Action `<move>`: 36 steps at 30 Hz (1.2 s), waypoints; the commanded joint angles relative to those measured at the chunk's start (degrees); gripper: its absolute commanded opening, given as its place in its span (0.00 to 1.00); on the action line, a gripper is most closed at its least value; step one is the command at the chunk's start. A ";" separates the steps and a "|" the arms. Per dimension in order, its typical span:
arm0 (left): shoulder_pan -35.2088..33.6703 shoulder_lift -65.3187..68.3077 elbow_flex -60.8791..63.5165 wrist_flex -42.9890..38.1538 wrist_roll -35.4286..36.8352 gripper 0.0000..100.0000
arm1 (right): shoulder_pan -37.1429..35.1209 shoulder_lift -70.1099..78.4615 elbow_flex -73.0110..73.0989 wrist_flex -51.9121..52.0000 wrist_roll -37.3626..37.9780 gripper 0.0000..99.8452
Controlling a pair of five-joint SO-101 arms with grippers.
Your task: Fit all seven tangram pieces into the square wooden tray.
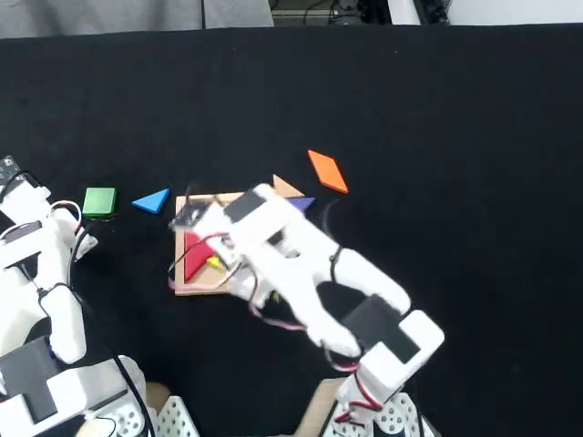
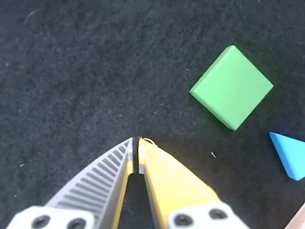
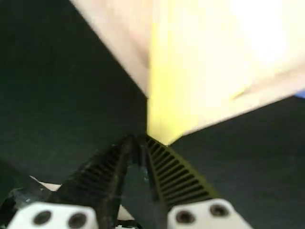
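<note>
I have my left arm (image 1: 41, 273) folded up at the left edge of the high view. Its white links are stacked over the base and the wrist tips forward and down. The left gripper (image 2: 135, 143) points downward, and its pale ribbed finger (image 2: 102, 176) and yellow finger (image 2: 167, 181) are brought together so the tips touch. My right arm (image 1: 314, 282) is stretched out long from its base at the near edge, running diagonally forward and toward its own left side, with the wrist block at the far end. On the right gripper (image 3: 141, 143), the two dark ribbed fingers (image 3: 102, 176) lie against each other and meet at the tips.
</note>
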 commanded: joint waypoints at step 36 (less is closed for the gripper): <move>-0.22 -1.67 -0.92 -0.97 0.44 0.03 | 10.02 5.32 -22.20 -1.49 -2.20 0.01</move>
